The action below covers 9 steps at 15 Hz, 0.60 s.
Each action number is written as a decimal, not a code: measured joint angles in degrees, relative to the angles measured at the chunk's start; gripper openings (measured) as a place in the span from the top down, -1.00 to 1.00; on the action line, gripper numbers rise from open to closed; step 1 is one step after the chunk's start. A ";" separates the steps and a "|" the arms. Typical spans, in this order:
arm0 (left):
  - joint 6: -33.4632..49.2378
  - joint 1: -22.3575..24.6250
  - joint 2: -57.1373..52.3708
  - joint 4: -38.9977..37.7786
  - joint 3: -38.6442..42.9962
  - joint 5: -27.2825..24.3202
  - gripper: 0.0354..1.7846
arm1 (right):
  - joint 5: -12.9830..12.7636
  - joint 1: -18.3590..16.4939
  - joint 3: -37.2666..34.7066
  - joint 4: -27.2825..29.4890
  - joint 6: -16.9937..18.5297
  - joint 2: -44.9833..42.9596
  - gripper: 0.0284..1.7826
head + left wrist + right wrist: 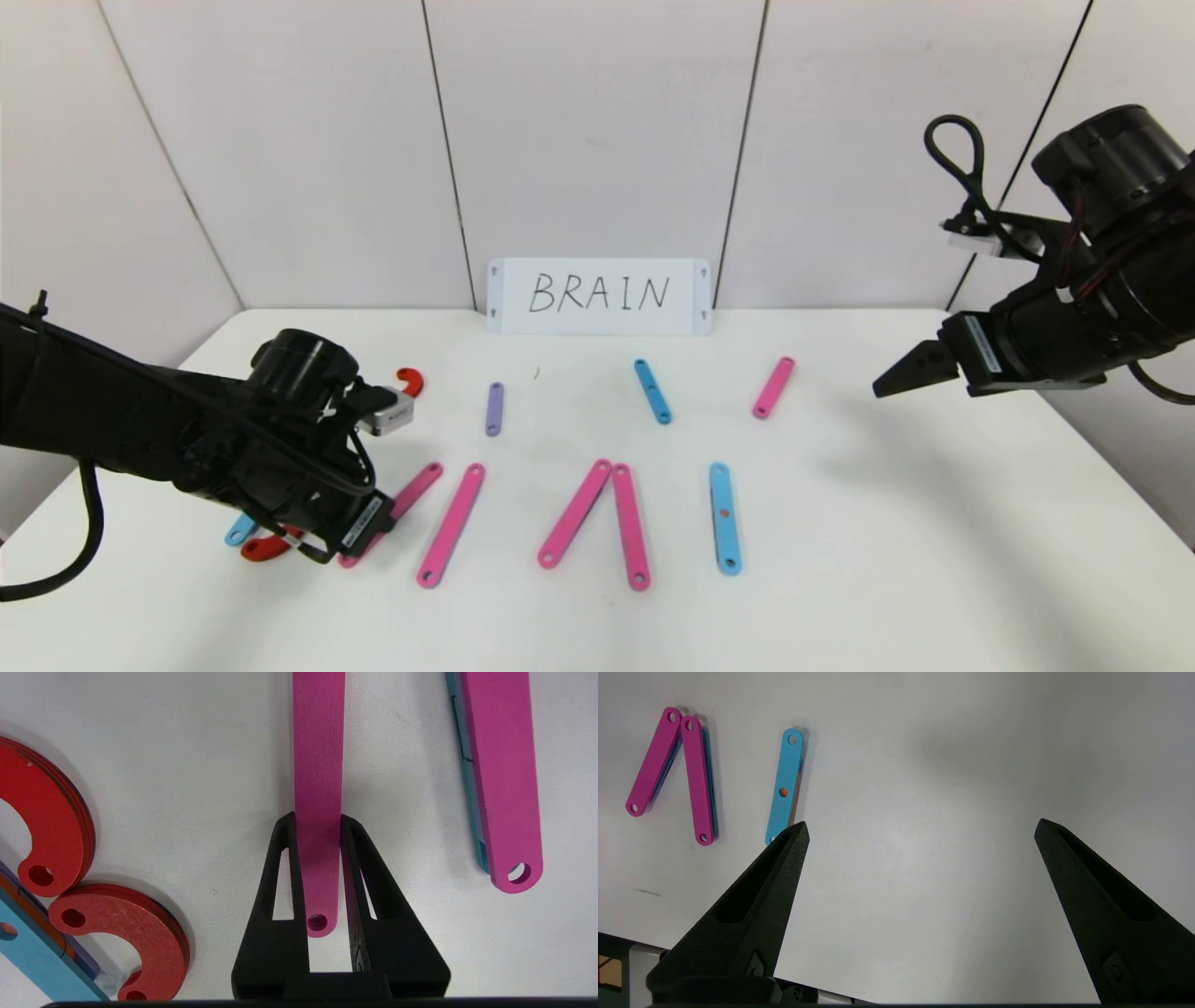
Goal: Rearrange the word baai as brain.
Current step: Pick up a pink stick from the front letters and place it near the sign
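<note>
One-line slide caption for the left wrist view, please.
Left end effector shut on a pink strip, beside two red C-shaped curves and another pink strip.

left gripper clamped on the holed end of a pink strip lying on the white table. to one side, two red c-shaped curves meeting end to end beside a blue strip. on the other side, a second pink strip stacked over a teal piece.
</note>
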<state>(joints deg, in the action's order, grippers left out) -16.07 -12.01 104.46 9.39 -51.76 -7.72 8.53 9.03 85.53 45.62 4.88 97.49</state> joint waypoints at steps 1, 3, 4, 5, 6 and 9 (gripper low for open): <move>0.13 -0.04 0.02 -0.02 -0.05 0.06 0.73 | 0.01 0.00 0.00 0.00 0.00 0.00 -0.90; 1.19 -0.11 -0.07 -1.21 -0.57 0.04 0.73 | 0.00 0.00 -0.04 0.00 0.00 -0.02 -0.90; 2.04 -0.11 -0.16 -2.76 -0.61 0.04 0.73 | 0.01 0.00 -0.06 0.00 0.02 0.00 -0.90; 4.04 -0.09 -0.33 -5.91 -0.68 0.06 0.73 | 0.04 0.00 -0.09 0.00 0.00 0.00 -0.90; 7.25 -0.06 -0.55 -9.23 -0.79 0.44 0.73 | 0.06 0.04 -0.17 0.00 -0.11 0.00 -0.91; 14.38 1.62 -1.21 -18.14 -2.32 6.90 0.73 | 0.01 0.20 -0.44 -0.02 -0.41 0.02 -0.90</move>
<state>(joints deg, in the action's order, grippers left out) -1.68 -10.39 103.25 -8.75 -54.08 -0.82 8.55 9.23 85.09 45.59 4.46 97.51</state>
